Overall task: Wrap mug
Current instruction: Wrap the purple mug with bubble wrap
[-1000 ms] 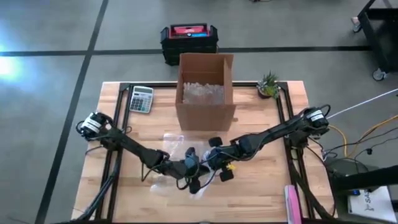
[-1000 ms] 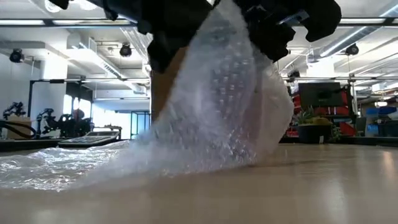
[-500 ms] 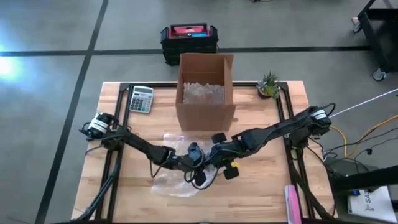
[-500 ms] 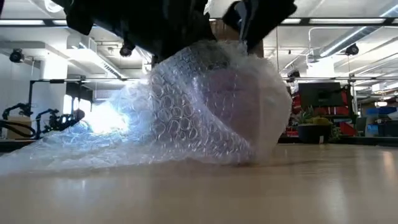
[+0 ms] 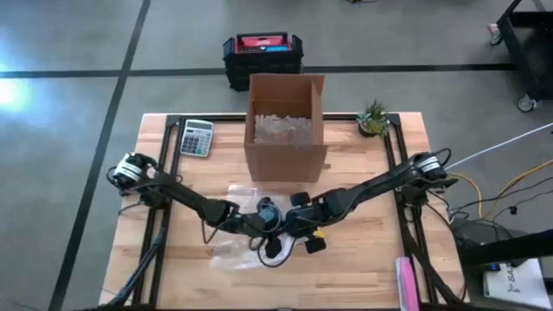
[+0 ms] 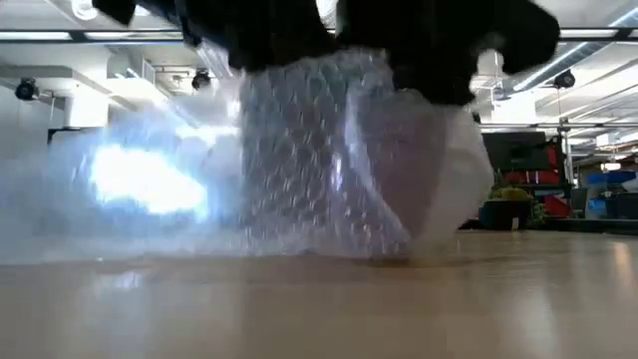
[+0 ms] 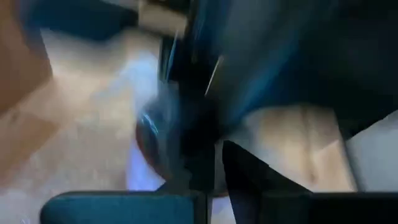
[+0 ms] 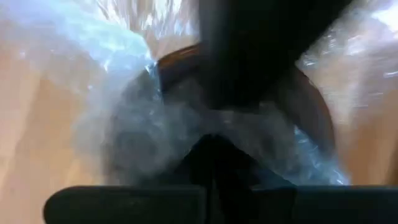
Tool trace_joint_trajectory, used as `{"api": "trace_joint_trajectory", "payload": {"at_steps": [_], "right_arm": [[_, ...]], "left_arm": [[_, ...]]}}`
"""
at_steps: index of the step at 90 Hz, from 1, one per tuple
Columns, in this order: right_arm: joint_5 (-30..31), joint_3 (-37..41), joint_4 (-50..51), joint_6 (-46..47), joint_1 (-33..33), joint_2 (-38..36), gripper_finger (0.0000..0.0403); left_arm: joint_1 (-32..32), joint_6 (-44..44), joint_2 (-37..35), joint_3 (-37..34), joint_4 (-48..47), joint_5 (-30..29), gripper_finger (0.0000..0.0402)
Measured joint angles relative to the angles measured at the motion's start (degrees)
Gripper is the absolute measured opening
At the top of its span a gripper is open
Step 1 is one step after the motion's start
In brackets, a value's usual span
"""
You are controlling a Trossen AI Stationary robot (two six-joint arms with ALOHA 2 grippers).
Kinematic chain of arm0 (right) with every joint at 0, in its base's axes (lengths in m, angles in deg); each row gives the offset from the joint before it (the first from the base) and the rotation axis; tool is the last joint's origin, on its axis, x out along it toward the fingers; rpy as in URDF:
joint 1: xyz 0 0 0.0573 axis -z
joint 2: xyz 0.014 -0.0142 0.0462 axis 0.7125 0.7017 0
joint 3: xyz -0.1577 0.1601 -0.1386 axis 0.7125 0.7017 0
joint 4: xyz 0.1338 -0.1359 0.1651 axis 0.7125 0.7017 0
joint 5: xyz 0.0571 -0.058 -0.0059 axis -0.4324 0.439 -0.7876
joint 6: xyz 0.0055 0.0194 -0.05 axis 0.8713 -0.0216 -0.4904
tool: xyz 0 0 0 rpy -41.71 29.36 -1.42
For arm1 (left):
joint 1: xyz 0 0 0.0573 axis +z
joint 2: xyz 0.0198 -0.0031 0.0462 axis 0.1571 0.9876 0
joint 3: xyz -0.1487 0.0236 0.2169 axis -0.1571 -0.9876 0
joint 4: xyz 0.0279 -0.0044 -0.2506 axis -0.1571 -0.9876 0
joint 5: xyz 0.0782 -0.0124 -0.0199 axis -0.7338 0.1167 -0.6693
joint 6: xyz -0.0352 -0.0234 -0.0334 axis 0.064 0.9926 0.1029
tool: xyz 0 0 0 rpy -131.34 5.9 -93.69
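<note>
Wooden tabletop at centre: bubble wrap now stands lower around the mug than a moment ago, so wrapping's advancing. Left end effector and right end effector meet over it; grip width, can't tell.

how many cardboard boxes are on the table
1: the open brown cardboard box stands at the wooden table's far edge, centre, holding clear plastic padding. Nothing suggests another is hidden.

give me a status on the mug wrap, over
Both end effectors, left and right, meet over the mug mid-table. Bubble wrap draped over it, loose tail on the table. Cardboard box behind, clear of them.
</note>
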Motion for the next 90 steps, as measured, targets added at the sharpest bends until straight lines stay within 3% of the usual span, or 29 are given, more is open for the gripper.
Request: {"api": "trace_joint_trajectory", "payload": {"at_steps": [19, 50, 73, 90], "right_arm": [[0.02, -0.15, -2.51, -1.18, 0.07, 1.14, 0.0000], [0.11, -1.52, -2.46, -2.04, 0.33, -0.67, 0.0000], [0.60, -8.19, 10.15, -2.24, 0.38, -5.15, 0.0000], [6.14, -5.52, 14.88, -1.08, 2.14, -10.79, 0.0000]], "left_arm": [[-1.05, -0.09, -2.01, -0.11, -1.76, 0.08, 0.0020], [0.51, 1.30, 7.45, 0.05, 6.72, 0.45, 0.0020], [0.73, 2.78, 8.57, 0.17, 5.22, -0.21, 0.0020], [0.75, 2.16, 8.52, 0.00, 4.71, -0.41, 0.0020]]}}
